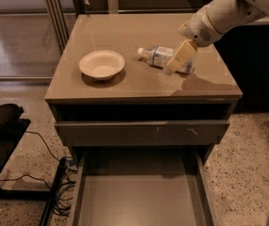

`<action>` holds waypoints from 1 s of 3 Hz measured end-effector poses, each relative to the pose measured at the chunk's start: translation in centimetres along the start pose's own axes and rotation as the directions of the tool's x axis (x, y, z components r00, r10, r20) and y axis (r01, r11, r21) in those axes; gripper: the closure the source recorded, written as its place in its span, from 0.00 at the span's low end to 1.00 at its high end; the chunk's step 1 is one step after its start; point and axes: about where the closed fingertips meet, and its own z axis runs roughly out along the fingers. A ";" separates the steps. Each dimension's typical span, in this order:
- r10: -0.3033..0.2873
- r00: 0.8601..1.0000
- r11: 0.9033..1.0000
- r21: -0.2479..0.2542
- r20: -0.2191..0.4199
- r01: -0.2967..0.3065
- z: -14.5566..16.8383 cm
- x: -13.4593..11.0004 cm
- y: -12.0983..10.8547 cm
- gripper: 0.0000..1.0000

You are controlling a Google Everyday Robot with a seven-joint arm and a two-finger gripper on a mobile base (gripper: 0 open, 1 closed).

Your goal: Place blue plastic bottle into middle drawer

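The blue plastic bottle (157,56) lies on its side on the cabinet top (125,32), white cap pointing left towards the bowl. My gripper (172,66) reaches in from the upper right and hangs right over the bottle's right half, covering part of the label. Whether it touches the bottle I cannot tell. The middle drawer (141,199) is pulled out wide open at the bottom of the view, its flat grey floor bare.
A white bowl (101,64) stands on the cabinet top left of the bottle. A shut drawer front (144,132) with small white scratches sits above the open drawer. A black stand (0,126) and cables (54,192) lie on the floor at the left.
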 end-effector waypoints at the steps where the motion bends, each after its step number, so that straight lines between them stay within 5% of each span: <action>1: 0.019 1.000 1.000 -0.005 -0.005 -0.019 2.4 0.1 -1.4 0.00; 3: 0.050 0.997 0.999 -0.010 -0.053 -0.051 6.2 1.7 -3.1 0.00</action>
